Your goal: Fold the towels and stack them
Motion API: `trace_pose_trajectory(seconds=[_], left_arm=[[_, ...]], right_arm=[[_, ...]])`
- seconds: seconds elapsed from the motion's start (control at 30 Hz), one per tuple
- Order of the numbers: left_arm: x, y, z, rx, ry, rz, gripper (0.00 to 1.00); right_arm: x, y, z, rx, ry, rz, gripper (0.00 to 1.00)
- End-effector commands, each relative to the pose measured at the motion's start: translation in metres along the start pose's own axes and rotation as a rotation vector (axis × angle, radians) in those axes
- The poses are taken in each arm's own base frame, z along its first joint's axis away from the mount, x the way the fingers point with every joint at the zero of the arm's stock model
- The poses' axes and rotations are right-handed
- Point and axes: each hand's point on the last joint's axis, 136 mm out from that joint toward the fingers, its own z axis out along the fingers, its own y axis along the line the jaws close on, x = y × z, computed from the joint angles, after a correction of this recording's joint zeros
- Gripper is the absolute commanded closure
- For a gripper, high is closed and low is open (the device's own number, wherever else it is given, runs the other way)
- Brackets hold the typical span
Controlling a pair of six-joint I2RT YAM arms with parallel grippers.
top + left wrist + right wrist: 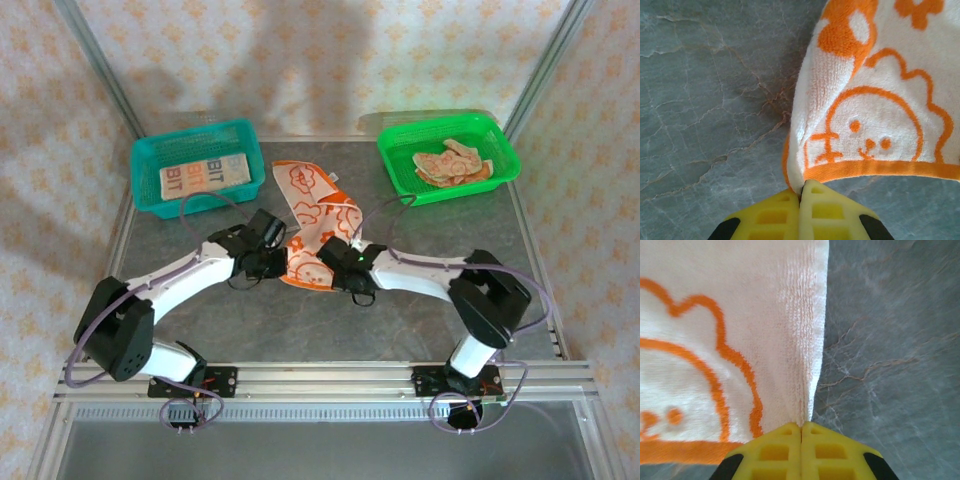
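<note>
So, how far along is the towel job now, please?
Done: one folded lettered towel lies in the teal basket. In hand: the left hand and the right hand are each shut on an edge of the face-print towel, which is not yet folded. Left: at least one crumpled towel waits in the green basket.

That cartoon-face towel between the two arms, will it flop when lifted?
Probably floppy: the towel lies rumpled and gathers into a pleat where the jaws pinch it. Likely light, being thin cloth. Its looped pile should resist slipping.
</note>
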Motion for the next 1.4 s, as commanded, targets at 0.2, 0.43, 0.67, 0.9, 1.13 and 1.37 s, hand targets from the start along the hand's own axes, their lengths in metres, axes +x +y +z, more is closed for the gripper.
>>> trace_pose_trajectory(seconds=[0.2, 0.43, 0.67, 0.9, 1.13, 1.37], left_arm=[[-0.078, -0.053, -0.115, 0.187, -0.289, -0.034, 1.0], [-0.139, -0.078, -0.201, 0.26, -0.531, -0.041, 1.0], [-0.2, -0.101, -0.267, 0.309, -0.71, -0.03, 1.0], [-0.248, -0.111, -0.309, 0.302, -0.826, -0.007, 1.0], [-0.269, -0.115, -0.333, 0.35, -0.869, -0.038, 1.0], [-0.251, -0.125, -0.343, 0.464, -0.841, -0.054, 1.0]], right_arm=[[-0.108, 0.022, -0.138, -0.17, -0.416, -0.069, 1.0], [-0.193, 0.03, -0.238, -0.32, -0.703, -0.058, 1.0], [-0.27, 0.041, -0.305, -0.384, -0.848, -0.05, 1.0], [-0.324, 0.045, -0.336, -0.437, -0.924, -0.032, 1.0], [-0.344, 0.046, -0.344, -0.459, -0.941, -0.013, 1.0], [-0.334, 0.04, -0.361, -0.501, -0.95, -0.009, 1.0]])
